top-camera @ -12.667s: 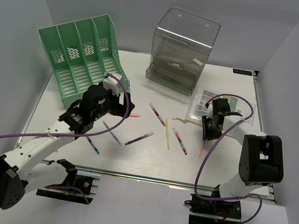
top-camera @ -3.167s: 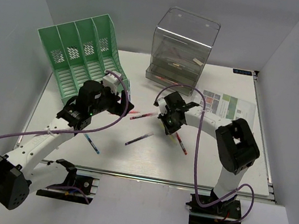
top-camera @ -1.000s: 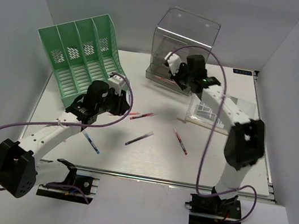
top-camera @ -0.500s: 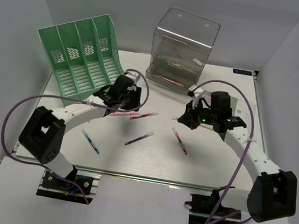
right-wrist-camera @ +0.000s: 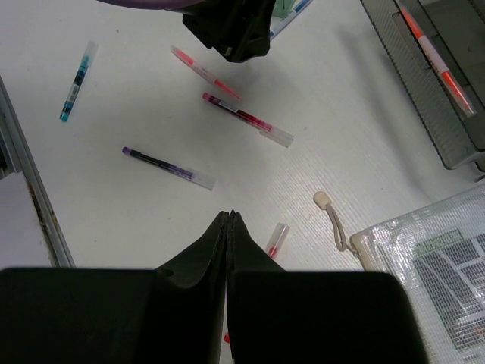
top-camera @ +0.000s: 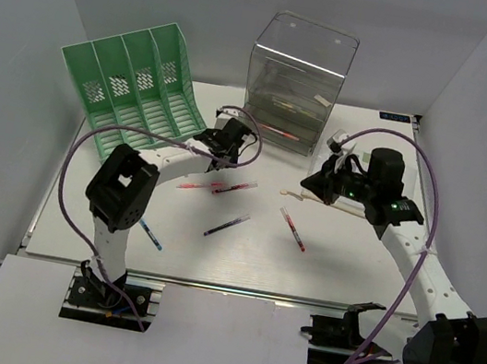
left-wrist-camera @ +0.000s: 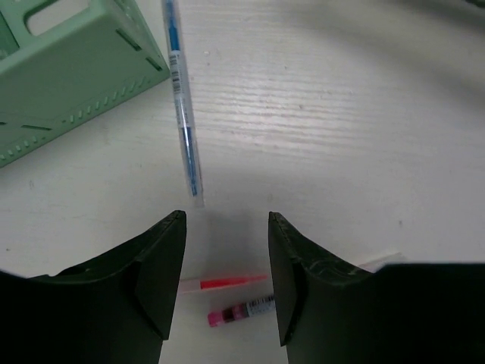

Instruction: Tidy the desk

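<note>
The desk [top-camera: 240, 261] is a white tabletop with several pens lying loose on it. My left gripper [top-camera: 232, 139] hovers open and empty by the right end of the green file rack [top-camera: 133, 89]. In the left wrist view the left gripper [left-wrist-camera: 226, 220] has a blue pen [left-wrist-camera: 184, 114] just beyond its fingertips. A red pen [left-wrist-camera: 227, 283] and a magenta pen [left-wrist-camera: 242, 311] lie below it. My right gripper [top-camera: 317, 187] is shut on nothing above the desk's right middle. In the right wrist view a short red pen [right-wrist-camera: 276, 239] lies beside the right gripper [right-wrist-camera: 229, 216].
A clear drawer box [top-camera: 297, 84] stands at the back, an orange-red pen [right-wrist-camera: 436, 57] in its open tray. A zip pouch [right-wrist-camera: 424, 258] with a cord lies at the right. A purple pen [top-camera: 227, 225], a red pen [top-camera: 292, 229] and a blue pen [top-camera: 151, 235] lie nearer the front.
My right gripper has pulled back from the drawer box to above the desk's right middle. My left arm has stretched toward the back, past the red and magenta pens.
</note>
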